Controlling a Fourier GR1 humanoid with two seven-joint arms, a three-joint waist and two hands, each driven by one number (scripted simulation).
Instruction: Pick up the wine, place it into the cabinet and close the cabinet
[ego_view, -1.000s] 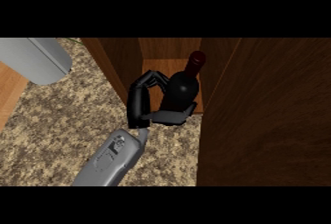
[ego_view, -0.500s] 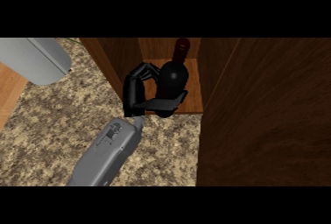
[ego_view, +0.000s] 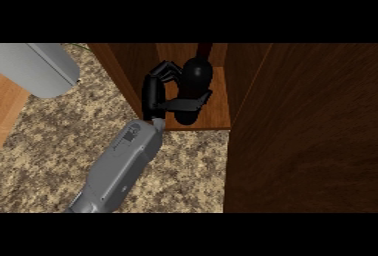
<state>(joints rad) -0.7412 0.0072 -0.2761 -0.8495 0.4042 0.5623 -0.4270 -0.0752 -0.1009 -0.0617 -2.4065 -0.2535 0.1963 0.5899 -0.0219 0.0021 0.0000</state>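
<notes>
Left hand (ego_view: 156, 93) clamped round dark glass wine bottle (ego_view: 197, 75), upright at frame's upper centre, just above brown wooden cabinet (ego_view: 218, 102) shelf.

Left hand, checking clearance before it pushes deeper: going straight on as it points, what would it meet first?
The left hand, curled round the wine bottle, points into the cabinet; likely its back wall comes first, but depth is unclear.

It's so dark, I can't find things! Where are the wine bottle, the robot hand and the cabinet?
wine bottle (ego_view: 198, 75): head view, its dark rounded body.
robot hand (ego_view: 153, 93): head view, the black palm.
cabinet (ego_view: 218, 100): head view, bare wooden floor.
</notes>
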